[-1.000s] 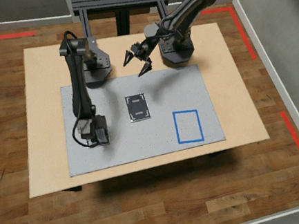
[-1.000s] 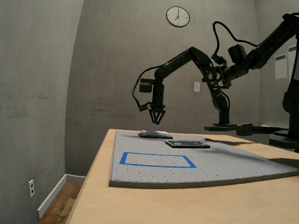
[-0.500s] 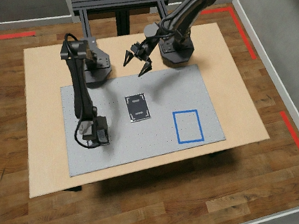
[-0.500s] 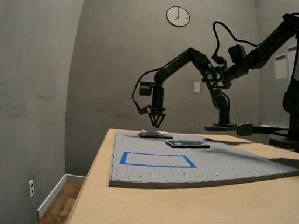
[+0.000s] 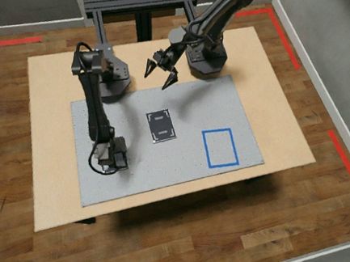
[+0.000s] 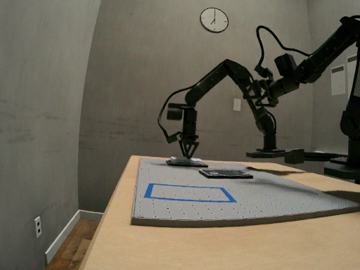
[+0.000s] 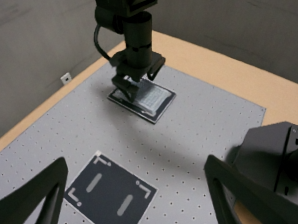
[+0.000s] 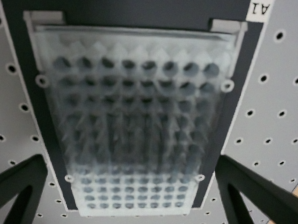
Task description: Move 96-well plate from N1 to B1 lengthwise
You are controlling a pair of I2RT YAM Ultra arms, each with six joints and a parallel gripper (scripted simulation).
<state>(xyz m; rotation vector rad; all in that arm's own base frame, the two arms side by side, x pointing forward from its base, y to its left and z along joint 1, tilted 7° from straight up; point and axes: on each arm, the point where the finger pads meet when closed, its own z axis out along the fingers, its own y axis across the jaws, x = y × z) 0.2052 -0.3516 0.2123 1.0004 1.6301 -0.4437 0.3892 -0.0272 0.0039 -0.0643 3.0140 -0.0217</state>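
1. The plate [image 5: 120,157] [image 6: 183,160] [image 7: 156,99] [image 8: 130,125] lies flat in the dark right-hand nest [image 5: 123,168] [image 6: 202,164] [image 7: 159,118] [image 8: 132,11]. It is clear plastic with rows of round wells. In the right wrist view, two pale corner brackets flank its upper end, and the nest's "A1" label [image 8: 260,9] sits beyond its upper right corner.
2. The right pincer [image 5: 114,166] [image 6: 188,156] [image 7: 141,90] [image 8: 133,163] points down over the plate. It is wide open, with one finger toward each long side of the plate, and grips nothing. The pictures do not settle how far down the fingertips reach.
3. The left pincer [image 5: 156,81] [image 6: 252,99] [image 7: 138,163] is wide open too, with nothing between its fingers. It hangs raised near its own arm's base, well apart from the plate.
4. A second dark nest [image 5: 162,125] [image 6: 226,174] [image 7: 110,187] lies between the plate and the blue taped outline [image 5: 224,166] [image 6: 183,200]. It holds no plate; its markings are bare.
5. The outline has no plate inside it. It is on the gray perforated board [image 5: 179,154] [image 6: 211,211] [image 7: 200,130] [image 8: 265,105], which rests on the wooden tabletop [image 5: 276,103] [image 6: 211,246] [image 7: 225,65].
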